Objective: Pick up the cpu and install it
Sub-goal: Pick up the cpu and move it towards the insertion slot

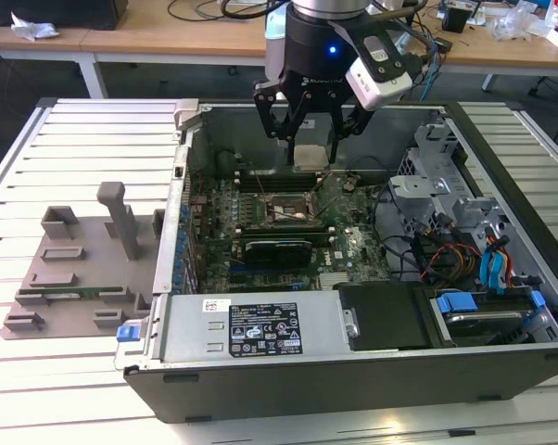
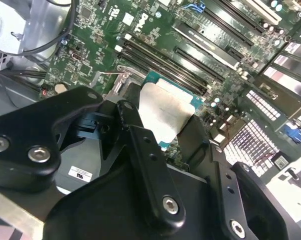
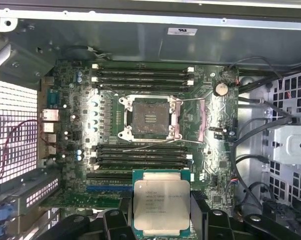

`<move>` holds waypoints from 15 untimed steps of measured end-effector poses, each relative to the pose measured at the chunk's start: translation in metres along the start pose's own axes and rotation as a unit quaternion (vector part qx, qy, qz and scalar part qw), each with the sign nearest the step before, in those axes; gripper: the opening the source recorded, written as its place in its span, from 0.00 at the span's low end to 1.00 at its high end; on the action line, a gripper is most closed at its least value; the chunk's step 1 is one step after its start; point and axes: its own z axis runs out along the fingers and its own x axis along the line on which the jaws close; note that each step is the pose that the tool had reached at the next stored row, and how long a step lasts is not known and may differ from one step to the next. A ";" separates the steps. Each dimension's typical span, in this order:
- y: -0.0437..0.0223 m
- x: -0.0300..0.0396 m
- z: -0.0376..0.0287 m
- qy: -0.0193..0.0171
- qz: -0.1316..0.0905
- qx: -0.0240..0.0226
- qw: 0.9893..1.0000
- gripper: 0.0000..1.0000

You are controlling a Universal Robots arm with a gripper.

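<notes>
**Cpu gripped, socket off to one side**

The cpu (image 3: 161, 204) hangs flat above the motherboard (image 3: 216, 148), clamped by two opposite edges in the gripper (image 1: 313, 148). The empty socket (image 3: 149, 118) lies not beneath it but across a row of memory slots (image 3: 140, 158).

A lab: open computer case (image 1: 307, 385) on slatted workbench (image 1: 75, 394).

Gripper (image 1: 311, 146): matte black, jointed finger links pinned with silver socket-head screws (image 2: 170, 204). White sticker (image 2: 80, 174) on the case's inner wall. Wrist housing (image 1: 311, 42) black, cylindrical, one small blue light (image 1: 332, 51). Silver-grey camera module (image 1: 383, 67) on its side, dark cables (image 1: 418, 42) trailing.
</notes>
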 end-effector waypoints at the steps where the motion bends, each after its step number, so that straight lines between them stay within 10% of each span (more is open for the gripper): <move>1: 0.0003 -0.0009 0.0003 0.000 0.000 0.000 1.000 0.55; 15: 0.0076 -0.0172 0.0097 0.000 0.000 0.000 1.000 0.55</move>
